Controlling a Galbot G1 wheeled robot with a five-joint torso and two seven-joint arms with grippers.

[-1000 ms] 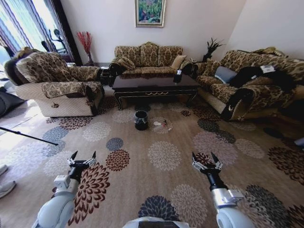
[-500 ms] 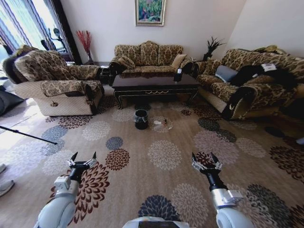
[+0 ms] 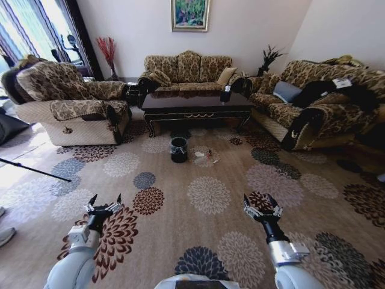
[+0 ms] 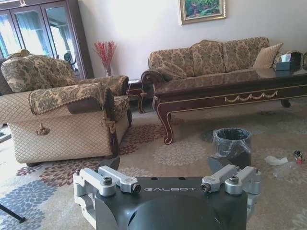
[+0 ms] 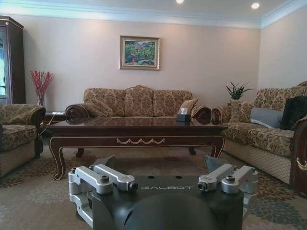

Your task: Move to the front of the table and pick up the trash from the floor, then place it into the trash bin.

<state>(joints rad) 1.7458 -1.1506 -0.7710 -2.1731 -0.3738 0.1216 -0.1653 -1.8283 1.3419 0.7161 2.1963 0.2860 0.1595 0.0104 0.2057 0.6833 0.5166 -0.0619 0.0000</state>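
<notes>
Bin (image 3: 178, 150) before table (image 3: 195, 106); trash (image 3: 203, 156) prob. just right.

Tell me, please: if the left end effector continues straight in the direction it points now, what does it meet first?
Probably the table. In the left wrist view it stands on the carpet ahead of the open left end effector, with the trash bin well right of centre. Depth is unclear, so it may pass beside the table.
</notes>
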